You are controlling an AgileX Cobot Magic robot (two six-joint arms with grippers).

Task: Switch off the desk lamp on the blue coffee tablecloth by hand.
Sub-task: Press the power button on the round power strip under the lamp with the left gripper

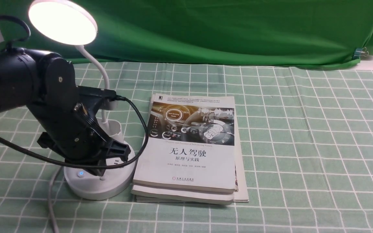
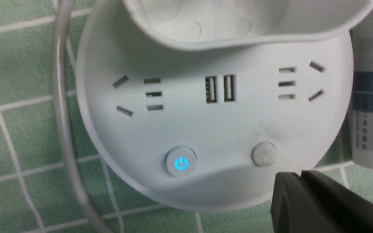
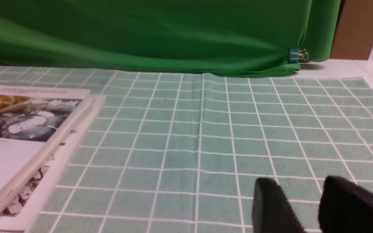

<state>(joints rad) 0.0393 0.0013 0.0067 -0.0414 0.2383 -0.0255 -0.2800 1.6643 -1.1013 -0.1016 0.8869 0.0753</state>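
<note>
Desk lamp (image 1: 62,22), lit: your left hand (image 2: 299,174), closed and empty, sits nearer the plain button (image 2: 264,153) than the glowing power button (image 2: 180,162); you may press wrongly.

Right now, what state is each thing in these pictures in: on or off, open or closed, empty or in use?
Desk lamp: on, head lit.
Power button: glowing blue.
Second button: not lit.
Sockets: nothing plugged in.
Books: closed, stacked.
Left gripper: shut, holding nothing, tip beside the second button.
Right gripper: open, empty.
</note>
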